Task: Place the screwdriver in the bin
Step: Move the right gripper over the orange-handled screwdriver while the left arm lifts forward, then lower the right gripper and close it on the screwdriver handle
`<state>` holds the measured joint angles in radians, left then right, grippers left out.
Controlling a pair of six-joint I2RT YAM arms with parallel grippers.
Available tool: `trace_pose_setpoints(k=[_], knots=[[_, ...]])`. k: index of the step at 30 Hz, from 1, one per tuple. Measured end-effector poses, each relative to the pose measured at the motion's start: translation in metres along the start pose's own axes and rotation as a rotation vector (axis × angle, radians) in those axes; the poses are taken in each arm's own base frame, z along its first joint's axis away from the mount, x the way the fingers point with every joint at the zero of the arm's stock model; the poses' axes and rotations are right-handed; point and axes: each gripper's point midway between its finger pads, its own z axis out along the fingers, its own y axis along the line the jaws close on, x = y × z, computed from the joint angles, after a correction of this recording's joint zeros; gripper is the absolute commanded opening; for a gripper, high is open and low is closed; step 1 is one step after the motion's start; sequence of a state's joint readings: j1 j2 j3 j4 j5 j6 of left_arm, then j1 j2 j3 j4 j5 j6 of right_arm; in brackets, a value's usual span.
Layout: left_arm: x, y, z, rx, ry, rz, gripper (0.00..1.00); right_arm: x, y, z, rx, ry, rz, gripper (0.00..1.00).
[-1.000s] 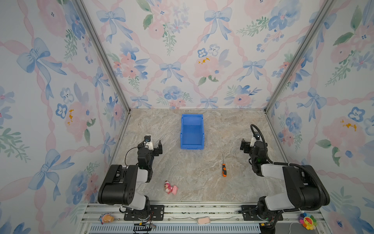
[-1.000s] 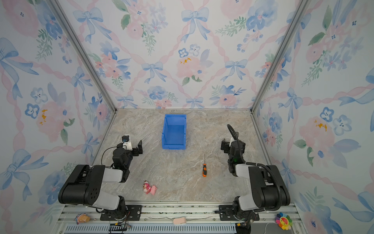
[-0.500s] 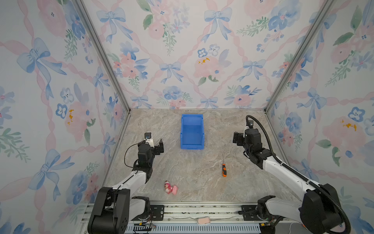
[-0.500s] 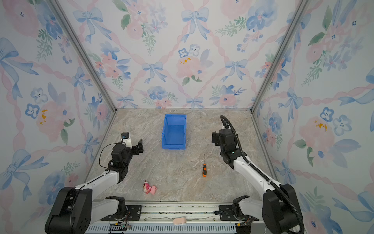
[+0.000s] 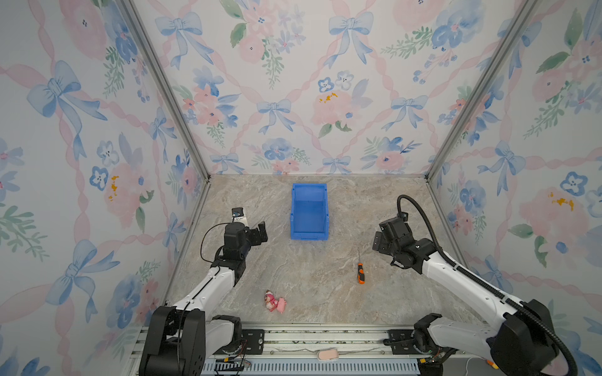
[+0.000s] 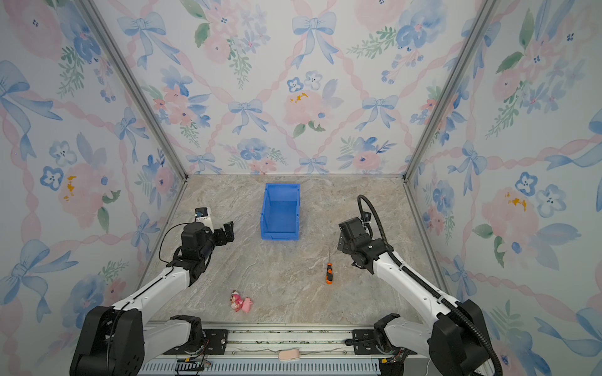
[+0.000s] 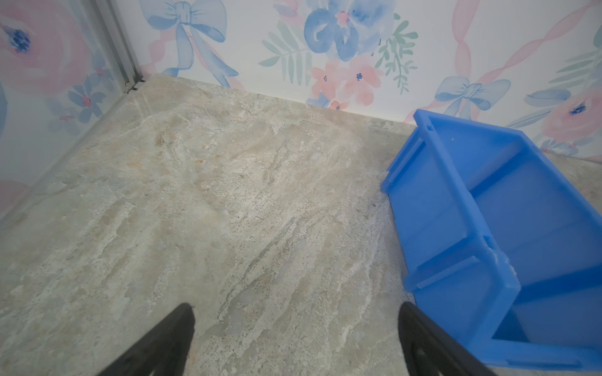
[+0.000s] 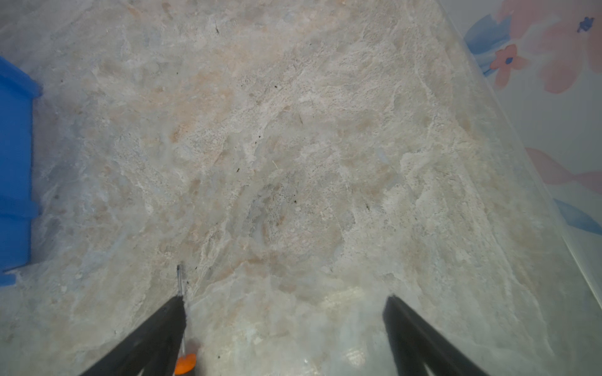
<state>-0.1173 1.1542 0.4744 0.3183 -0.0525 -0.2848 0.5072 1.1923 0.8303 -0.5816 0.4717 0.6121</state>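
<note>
The screwdriver (image 5: 360,274) (image 6: 329,274), orange-and-black handle with a thin grey shaft, lies flat on the marble table right of centre, shaft toward the bin. The blue bin (image 5: 308,235) (image 6: 279,235) stands at the back middle with nothing visible inside. My right gripper (image 5: 378,242) (image 6: 340,242) (image 8: 284,299) hangs open, right of and beyond the screwdriver. In the right wrist view the screwdriver (image 8: 179,278) shows beside one finger, partly hidden by it. My left gripper (image 5: 259,233) (image 6: 227,232) (image 7: 294,309) is open and empty, left of the bin (image 7: 456,211).
A pink-red toy figure (image 5: 275,301) (image 6: 241,301) lies near the table's front edge, left of centre. Flowered walls close the table on the left, back and right. The arm bases sit on a metal rail (image 5: 325,337) at the front.
Both arms have unfolded from their tucked poses and reached forward and up. The right gripper has swung left toward the screwdriver. Screwdriver, bin and toy have not moved.
</note>
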Motion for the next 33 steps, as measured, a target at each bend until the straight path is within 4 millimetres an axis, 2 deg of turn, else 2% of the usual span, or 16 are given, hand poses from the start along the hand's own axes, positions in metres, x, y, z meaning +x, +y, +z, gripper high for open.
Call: trace_pose_setpoints(k=[5,8,11,17,21,24,26,33], knots=[[0.004,-0.015,0.0,0.072,0.074,-0.035,0.98,0.019,0.026,0.0,-0.037,0.111,-0.087,0.97],[0.003,-0.028,0.003,0.14,0.115,-0.046,0.98,0.038,0.043,0.001,-0.079,0.166,-0.142,0.97],[0.012,-0.048,-0.001,0.238,0.164,-0.055,0.98,0.05,0.055,0.001,-0.118,0.203,-0.166,0.97],[0.028,-0.11,-0.026,0.489,0.234,-0.004,0.98,0.071,0.068,0.008,-0.138,0.272,-0.209,0.98],[0.028,-0.134,-0.05,0.615,0.235,0.048,0.98,0.09,0.075,0.014,-0.138,0.329,-0.248,0.99],[0.026,-0.146,-0.066,0.683,0.224,0.093,0.98,0.096,0.079,0.015,-0.144,0.347,-0.251,1.0],[0.031,-0.151,-0.07,0.706,0.238,0.115,0.98,0.101,0.08,0.017,-0.146,0.362,-0.246,0.94],[0.05,-0.159,-0.073,0.73,0.296,0.156,0.98,0.12,0.083,0.025,-0.124,0.417,-0.266,0.84]])
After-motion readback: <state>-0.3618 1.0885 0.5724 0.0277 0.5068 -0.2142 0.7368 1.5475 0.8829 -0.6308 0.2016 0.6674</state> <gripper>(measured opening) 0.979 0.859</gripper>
